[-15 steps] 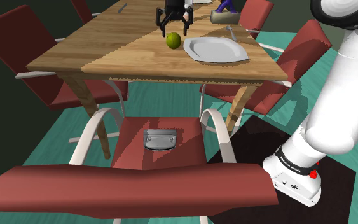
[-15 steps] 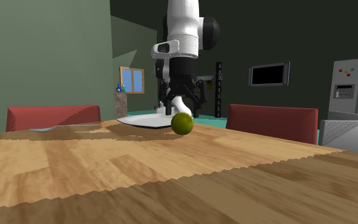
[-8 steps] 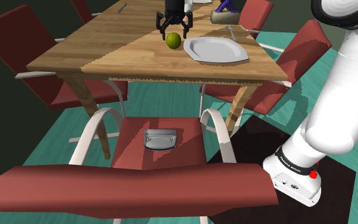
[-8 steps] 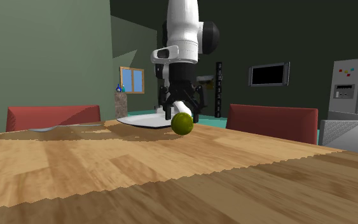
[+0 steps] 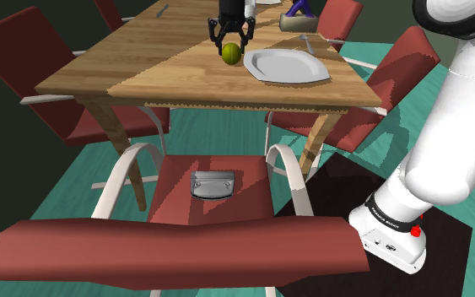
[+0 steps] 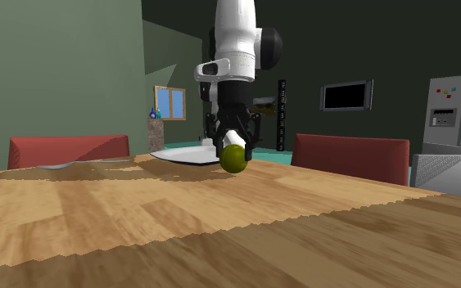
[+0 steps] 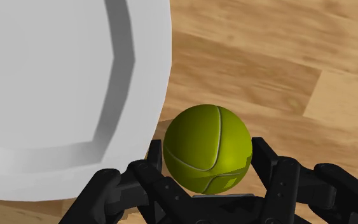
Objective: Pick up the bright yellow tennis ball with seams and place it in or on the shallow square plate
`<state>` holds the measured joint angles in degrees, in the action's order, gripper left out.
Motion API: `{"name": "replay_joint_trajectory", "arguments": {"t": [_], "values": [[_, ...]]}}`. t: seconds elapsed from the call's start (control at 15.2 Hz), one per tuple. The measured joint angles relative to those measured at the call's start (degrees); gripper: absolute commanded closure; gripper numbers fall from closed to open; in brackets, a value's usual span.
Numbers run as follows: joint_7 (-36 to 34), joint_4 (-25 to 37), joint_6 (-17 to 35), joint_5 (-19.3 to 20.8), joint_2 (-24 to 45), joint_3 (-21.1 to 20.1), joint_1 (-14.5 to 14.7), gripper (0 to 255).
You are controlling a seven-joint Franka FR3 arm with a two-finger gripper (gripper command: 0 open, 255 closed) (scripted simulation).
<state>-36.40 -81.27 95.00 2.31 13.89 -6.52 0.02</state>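
Note:
The yellow-green tennis ball (image 5: 231, 53) with pale seams rests on the wooden table (image 5: 168, 59), close beside the rim of the white shallow plate (image 5: 286, 66). My black gripper (image 5: 231, 47) stands straight down over it. In the wrist view the two fingers (image 7: 153, 156) press against opposite sides of the ball (image 7: 207, 148), with the plate (image 7: 126, 63) just beyond one finger. The second exterior view has the gripper (image 6: 235, 152) clasped round the ball (image 6: 235, 159) at table level, and the plate (image 6: 179, 154) behind it.
Dark red chairs ring the table; the nearest one (image 5: 210, 202) carries a small grey object (image 5: 213, 183) on its seat. A grey dish with a purple item (image 5: 297, 21) and a piece of cutlery (image 5: 309, 40) lie past the plate. My stand (image 5: 391, 232) is at lower right.
The gripper has come down around the ball and its fingers have drawn in from wide apart to clasp it. The ball and the plate stay where they were.

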Motion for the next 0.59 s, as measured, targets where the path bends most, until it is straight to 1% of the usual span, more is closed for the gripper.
{"name": "replay_joint_trajectory", "arguments": {"t": [0.33,0.59], "values": [[0.0,0.5,-0.4,0.0,0.1,0.0,0.0,255],[0.0,4.1,-3.4,0.1,0.7,-0.1,0.2,255]]}}
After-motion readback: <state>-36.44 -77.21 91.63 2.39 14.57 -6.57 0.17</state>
